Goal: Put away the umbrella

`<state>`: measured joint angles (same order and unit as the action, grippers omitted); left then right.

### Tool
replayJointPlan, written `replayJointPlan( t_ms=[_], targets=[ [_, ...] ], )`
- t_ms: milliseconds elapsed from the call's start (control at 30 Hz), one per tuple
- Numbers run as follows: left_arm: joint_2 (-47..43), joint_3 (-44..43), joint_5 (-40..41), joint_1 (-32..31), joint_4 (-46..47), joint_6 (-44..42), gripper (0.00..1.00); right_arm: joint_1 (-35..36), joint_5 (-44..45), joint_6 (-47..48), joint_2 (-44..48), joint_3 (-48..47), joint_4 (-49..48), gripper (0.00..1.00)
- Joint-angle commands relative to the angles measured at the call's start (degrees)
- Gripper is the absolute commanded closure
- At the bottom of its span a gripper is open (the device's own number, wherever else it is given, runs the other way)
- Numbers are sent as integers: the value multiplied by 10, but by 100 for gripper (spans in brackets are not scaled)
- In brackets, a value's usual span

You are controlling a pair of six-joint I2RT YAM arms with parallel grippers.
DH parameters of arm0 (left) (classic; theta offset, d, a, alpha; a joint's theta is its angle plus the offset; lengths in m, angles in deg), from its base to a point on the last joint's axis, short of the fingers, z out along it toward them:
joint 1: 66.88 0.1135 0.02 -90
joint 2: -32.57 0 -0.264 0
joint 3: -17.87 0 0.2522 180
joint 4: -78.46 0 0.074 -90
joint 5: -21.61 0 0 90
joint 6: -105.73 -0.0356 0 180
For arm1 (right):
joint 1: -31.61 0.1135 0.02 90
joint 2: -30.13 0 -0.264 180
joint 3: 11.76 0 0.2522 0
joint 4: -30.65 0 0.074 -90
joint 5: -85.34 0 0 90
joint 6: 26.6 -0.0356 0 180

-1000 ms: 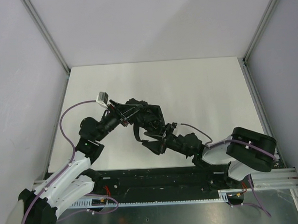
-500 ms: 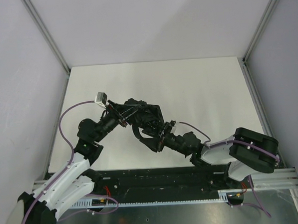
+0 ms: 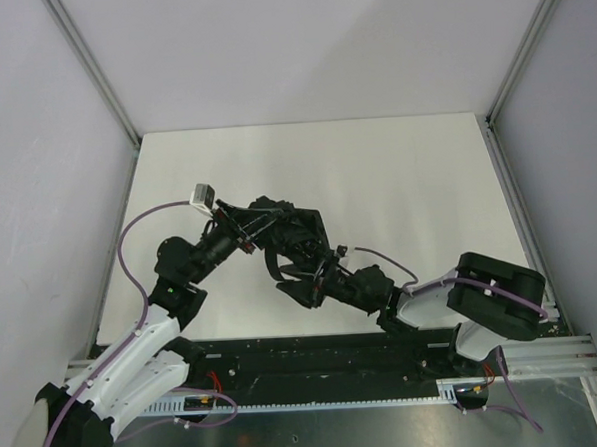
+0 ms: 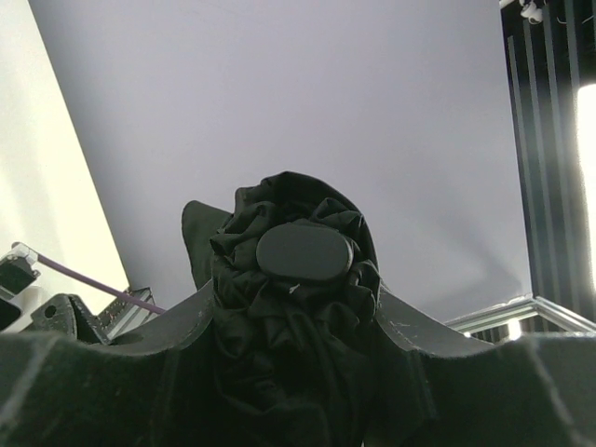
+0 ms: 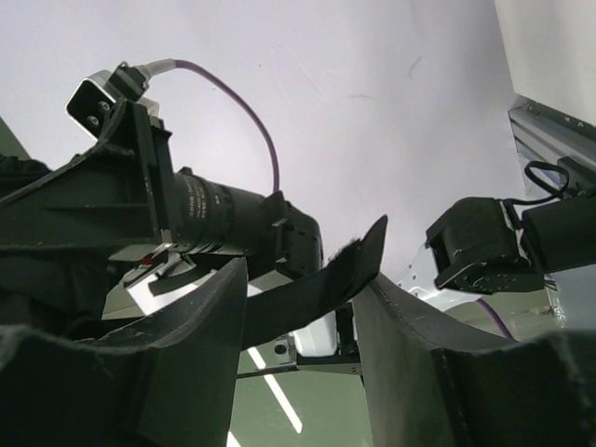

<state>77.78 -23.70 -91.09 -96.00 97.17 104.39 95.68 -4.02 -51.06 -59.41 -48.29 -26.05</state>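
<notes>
Top external: clamps left gripper (image 3: 251,232) on the bunched canopy of the umbrella (image 3: 294,234), over the near middle of the table (image 3: 396,168); brings right gripper (image 3: 304,280) further left than a second ago, fingers (image 5: 186,372) parted around the closure strap (image 5: 312,284); suggests fastening comes next.

The umbrella (image 3: 291,236) was matte black throughout, its canopy (image 4: 279,321) and smooth cap (image 4: 304,253) one shade, its strap (image 5: 317,284) black too. My fingers (image 4: 168,340) were black; my arms (image 3: 135,357) wore white shells over black joints. The cable (image 3: 126,243) on the left one was purple. The table (image 3: 396,178) was plain off-white, the walls (image 3: 289,44) pale grey, neither patterned. The base rail (image 3: 315,355) was black, edged silver.
</notes>
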Motion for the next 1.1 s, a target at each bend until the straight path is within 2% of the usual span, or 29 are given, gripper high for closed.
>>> replayJointPlan(
  t_ms=[0, 100, 167, 233, 300, 433, 533, 600, 767, 1067],
  targets=[
    [-11, -17, -2, -2, 47, 22, 100, -2, 8, -12, -22, -22, -37, 52],
    [-13, -13, -2, -4, 46, 28, 100, -11, 7, -2, -34, -26, -55, 69],
    [-16, -10, 0, -8, 46, 30, 100, -21, 4, 15, -43, -27, -81, 89],
    [-21, -7, -1, -11, 35, 31, 100, -45, -15, 66, -55, -27, -131, 97],
    [-28, -7, -6, -12, -13, 23, 100, -85, -43, 138, -54, -17, -168, 99],
    [-19, -32, -39, -12, -170, -41, 100, -175, -122, 317, -17, -3, -200, 100],
    [1, -46, -52, -12, -282, -91, 100, -229, -196, 404, 8, -14, -204, 100],
    [10, -39, -45, -12, -322, -111, 100, -253, -231, 444, 26, -16, -204, 100],
    [47, -26, -6, -12, -389, -149, 100, -273, -294, 499, 50, -36, -206, 100],
    [90, -5, 66, -13, -417, -172, 100, -209, -346, 507, 38, -68, -210, 100]
  ],
)
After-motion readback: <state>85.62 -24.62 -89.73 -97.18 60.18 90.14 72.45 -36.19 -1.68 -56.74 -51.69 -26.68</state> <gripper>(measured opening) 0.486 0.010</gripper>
